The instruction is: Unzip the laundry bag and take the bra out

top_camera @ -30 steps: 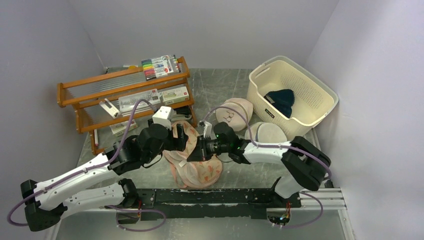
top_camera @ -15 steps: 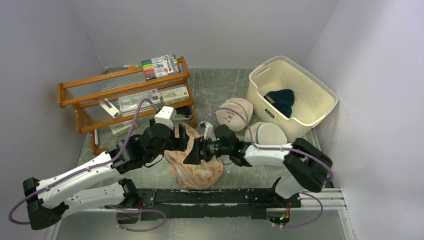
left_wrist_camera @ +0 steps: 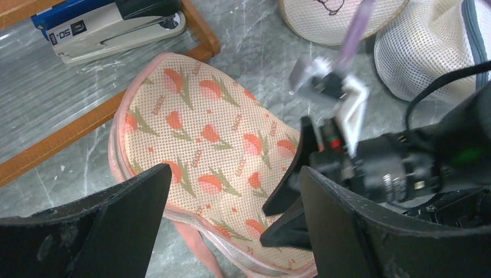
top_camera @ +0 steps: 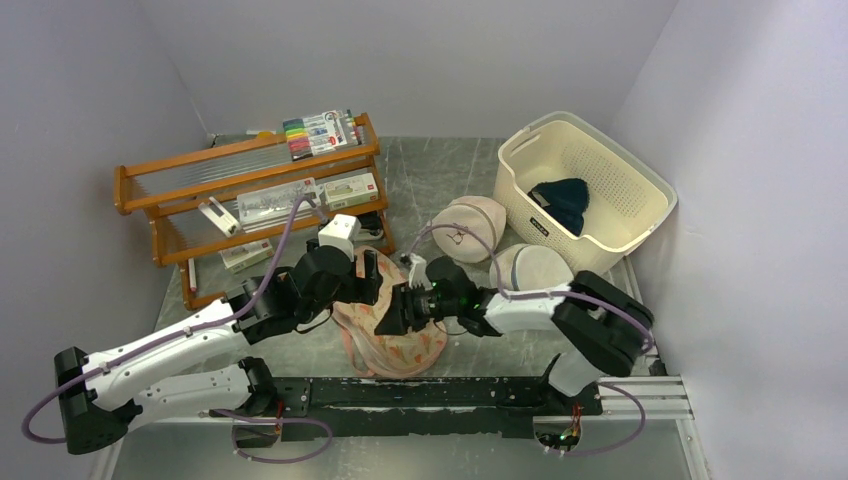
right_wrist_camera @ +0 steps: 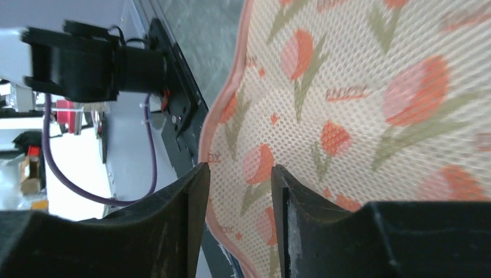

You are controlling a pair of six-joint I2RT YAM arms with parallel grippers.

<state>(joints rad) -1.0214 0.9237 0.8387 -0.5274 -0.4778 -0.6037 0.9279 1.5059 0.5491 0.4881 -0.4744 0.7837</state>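
The laundry bag (top_camera: pixel 392 335), cream mesh with red-orange flowers and a pink zip edge, lies between the two arms near the table's front. It lies in the middle of the left wrist view (left_wrist_camera: pixel 208 133) and fills much of the right wrist view (right_wrist_camera: pixel 370 98). My left gripper (top_camera: pixel 366 284) hovers wide open over its far end (left_wrist_camera: pixel 234 217), holding nothing. My right gripper (top_camera: pixel 393 312) has its jaws partly apart (right_wrist_camera: pixel 236 211), tips against the bag's top face beside the pink edge. Its black fingers (left_wrist_camera: pixel 289 188) show on the fabric. The bra is hidden.
A wooden rack (top_camera: pixel 250 190) with boxes and a stapler (left_wrist_camera: pixel 110 23) stands at the back left, close to the bag. A round pale dome bag (top_camera: pixel 465 228) and a white dome bag (top_camera: pixel 540 268) lie right of it. A cream basket (top_camera: pixel 640 190) holds a dark blue cloth item (top_camera: pixel 560 203).
My right gripper went from shut to partly apart and sank a little. My left gripper barely moved. The bag's near part bunched a little.
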